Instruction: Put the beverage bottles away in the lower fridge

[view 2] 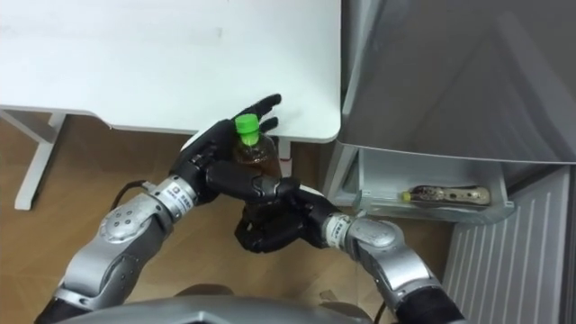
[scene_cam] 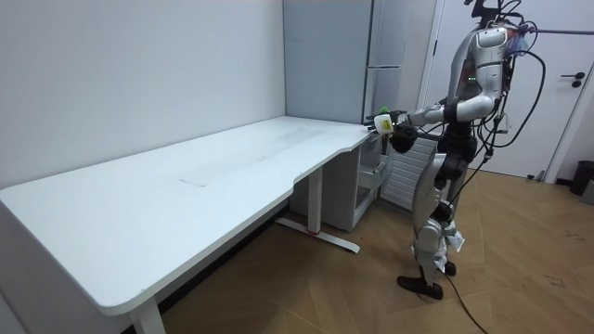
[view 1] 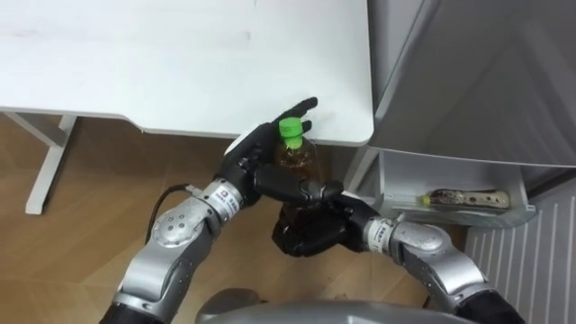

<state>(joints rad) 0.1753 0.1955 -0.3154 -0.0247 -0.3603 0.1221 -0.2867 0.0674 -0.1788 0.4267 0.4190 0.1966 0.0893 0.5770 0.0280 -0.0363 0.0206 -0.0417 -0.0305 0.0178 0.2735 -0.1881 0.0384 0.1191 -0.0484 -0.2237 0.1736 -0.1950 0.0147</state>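
Nearest, the left arm comes in from the lower left, bent at the elbow, with its forearm angled up and to the right. The left hand [view 1: 255, 162] sits against the left side of the bottle [view 1: 295, 158], its long fingers laid up the far side past the cap [view 1: 291, 130] and its thumb hooked across the near side, but it is opening, letting go of the bottle's upper half. The right arm enters from the lower right, its forearm pointing left. The right hand [view 1: 310, 236] is cupped low with its fingers curled round the bottle's bottom half, gripping it from below. The right hand thus holds the bottle, in the air over the floor [view 1: 81, 207], just near of the table's right front corner. The bottle stands upright, its long axis vertical, green cap on top and amber drink below. Beyond it lies the white table [view 1: 180, 63], its top bare. To the right of the table rises the grey fridge [view 1: 477, 72], and low on it a white shelf [view 1: 396, 184] sticks out with a long brownish item [view 1: 463, 196] lying flat inside; I cannot tell what that is. In the room view the robot stands upright on the wood floor beside the table's corner, facing the table, both forearms raised before its chest.
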